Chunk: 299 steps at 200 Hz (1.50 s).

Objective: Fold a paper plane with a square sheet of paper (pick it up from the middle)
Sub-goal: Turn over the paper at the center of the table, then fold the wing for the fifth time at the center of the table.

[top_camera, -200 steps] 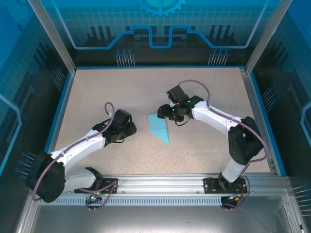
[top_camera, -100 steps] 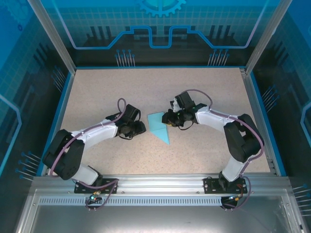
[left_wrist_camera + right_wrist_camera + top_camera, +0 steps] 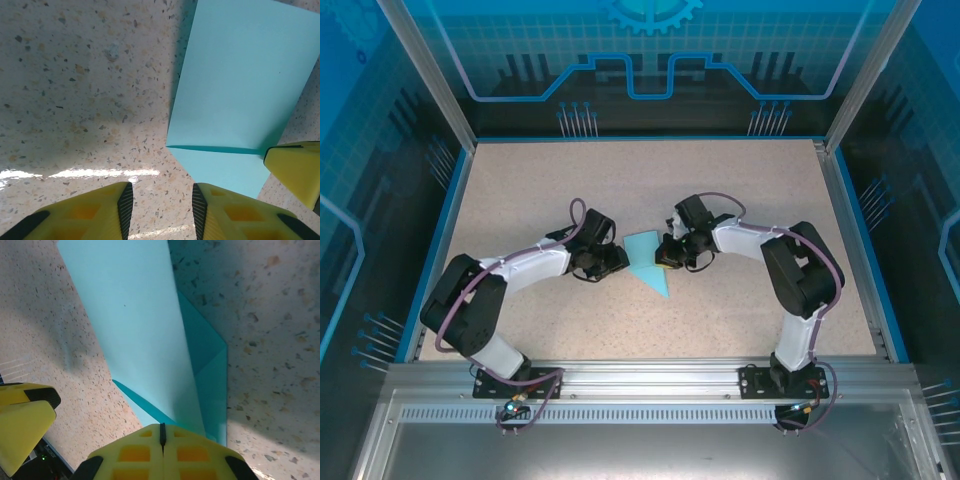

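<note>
The partly folded sheet of paper (image 3: 648, 262) lies near the middle of the desk (image 3: 550, 190), between the two arms, with its point aimed toward the near right. The right fingers (image 3: 161, 447) are pressed fully together on the paper's right edge, and one flap stands up from the layers beneath it. The left fingers (image 3: 619, 263) are parted with nothing between them, just beside the paper's left edge. Whether they touch the paper cannot be told. The main risk, as I judge it, is that nothing pins the sheet down. Any pull or sweep by the right fingers could drag the whole piece across the smooth speckled desk, so the crease would land crooked or an existing fold would spring open. A pinch this close to the edge could also slip off or crumple such thin paper. The two sets of fingers are very close together over a small target, so a careless approach from the left could knock the other arm or shove the paper. No brand, label or readable writing shows. The back panel (image 3: 650, 60) has just a cyan gear-and-line graphic.
</note>
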Each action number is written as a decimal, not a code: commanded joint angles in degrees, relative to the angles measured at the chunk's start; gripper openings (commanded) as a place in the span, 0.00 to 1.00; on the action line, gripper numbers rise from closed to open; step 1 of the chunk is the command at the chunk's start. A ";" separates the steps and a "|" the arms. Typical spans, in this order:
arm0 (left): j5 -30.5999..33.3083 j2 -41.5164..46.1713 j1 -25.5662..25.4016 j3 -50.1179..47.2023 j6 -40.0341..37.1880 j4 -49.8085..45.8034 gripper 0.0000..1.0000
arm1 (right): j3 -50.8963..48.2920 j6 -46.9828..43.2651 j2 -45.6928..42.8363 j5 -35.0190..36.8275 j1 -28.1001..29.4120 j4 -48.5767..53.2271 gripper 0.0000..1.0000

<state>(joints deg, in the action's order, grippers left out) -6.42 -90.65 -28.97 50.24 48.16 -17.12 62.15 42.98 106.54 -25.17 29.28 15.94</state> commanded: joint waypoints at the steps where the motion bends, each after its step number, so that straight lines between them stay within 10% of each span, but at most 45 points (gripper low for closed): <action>1: -1.99 -0.74 0.60 1.53 1.06 1.13 0.39 | 0.62 -1.82 0.85 -0.93 -1.54 1.54 0.00; 299: -8.64 -7.38 1.97 -1.97 9.48 13.43 0.48 | -8.78 4.12 7.81 -2.21 -4.84 -10.41 0.00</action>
<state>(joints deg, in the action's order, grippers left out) -16.67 -100.09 -27.68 50.09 56.10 -3.46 55.44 46.50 110.65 -33.28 25.17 2.07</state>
